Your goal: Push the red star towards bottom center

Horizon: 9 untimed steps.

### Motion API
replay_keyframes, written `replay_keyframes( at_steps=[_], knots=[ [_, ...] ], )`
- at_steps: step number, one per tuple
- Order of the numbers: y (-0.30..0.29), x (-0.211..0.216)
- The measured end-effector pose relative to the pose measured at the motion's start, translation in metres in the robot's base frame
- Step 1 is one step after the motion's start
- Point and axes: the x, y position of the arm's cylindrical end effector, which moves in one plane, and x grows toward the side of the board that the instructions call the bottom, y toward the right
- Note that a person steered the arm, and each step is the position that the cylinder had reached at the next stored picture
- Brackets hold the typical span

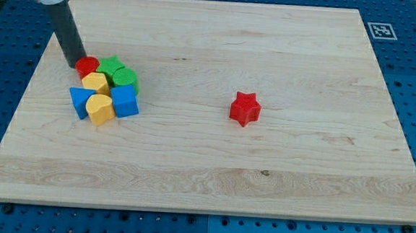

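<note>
clutter sits leftward by my tip (79, 64), red star (244, 109) apart.

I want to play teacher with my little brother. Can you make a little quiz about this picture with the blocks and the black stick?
1. True or false: the red star is touching the pile of blocks at the view's left.
2. Which block is my tip right next to? A) red round block B) blue cube C) red star
3. Fill in: the red star sits alone on the wooden board, to the view's ______ of the pile.

Key:
1. False: it stands well apart from the pile.
2. A: the tip is at that block's upper left edge, at the top of the pile.
3. Right.
</note>
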Motion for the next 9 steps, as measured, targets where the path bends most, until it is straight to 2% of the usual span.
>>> replay_keyframes(
  at_steps=[1, 2, 3, 4, 5, 6, 7, 9],
  knots=[
    [0.000, -0.005],
    [0.005, -0.053],
    [0.037, -0.077],
    [0.104, -0.077],
    [0.177, -0.064],
    [0.223, -0.041],
    [0.241, -0.025],
    [0.340, 0.020]
  ],
)
